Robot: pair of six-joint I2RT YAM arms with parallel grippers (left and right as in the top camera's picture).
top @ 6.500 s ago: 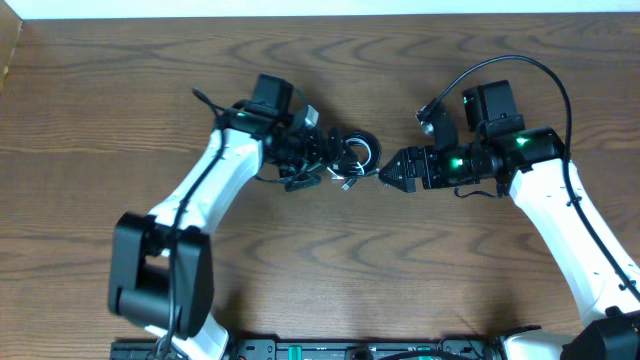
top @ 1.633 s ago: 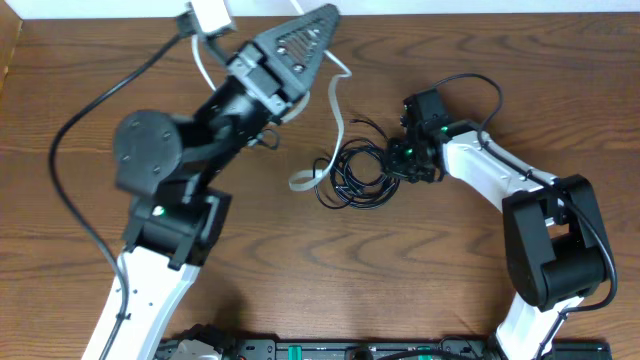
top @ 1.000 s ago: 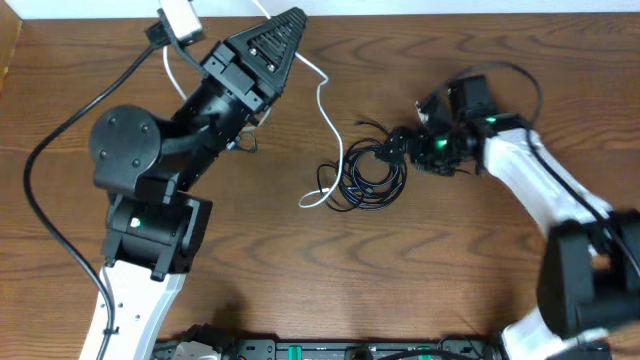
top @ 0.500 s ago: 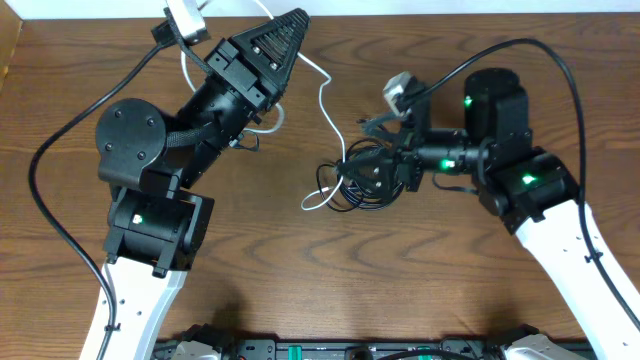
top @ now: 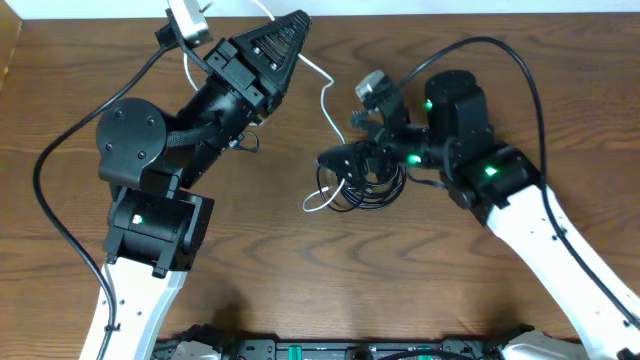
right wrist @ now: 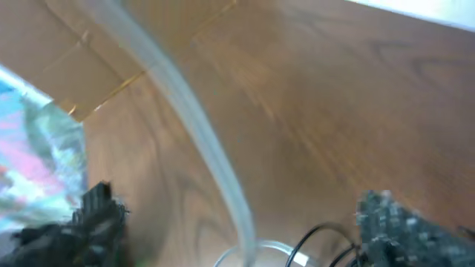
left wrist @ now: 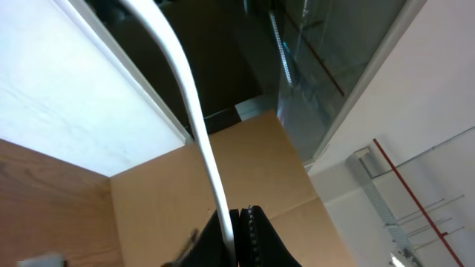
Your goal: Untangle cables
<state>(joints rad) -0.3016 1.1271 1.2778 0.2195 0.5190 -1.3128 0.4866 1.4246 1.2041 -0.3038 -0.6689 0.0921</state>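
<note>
On the left, our left gripper (left wrist: 239,226) is raised well above the table (top: 480,300), its fingers clenched on the white cable (top: 324,100). The left wrist view shows the cord running straight into the closed tips. Following the white cable rightward and down, we see it hang in a loose curve toward the middle of the table. Its far end lies on the wood just left of the black cables (top: 372,186). We judge the white one to be partly drawn out, though we cannot tell whether it is free where it meets the heap or threaded through a loop there. The black cables lie in one overlapping coil, none laid apart, so that part of the job looks undone. Further right, our right gripper (right wrist: 245,221) hovers at the coil with its fingers spread wide. The right wrist view is blurred, but it shows the white cable passing between the two fingers with nothing grasped, and a bit of black cord low down. We reckon the task is in its early part, with one cable of several half out. What is left is to free it wholly, set it aside, then part the black ones from each other.
</note>
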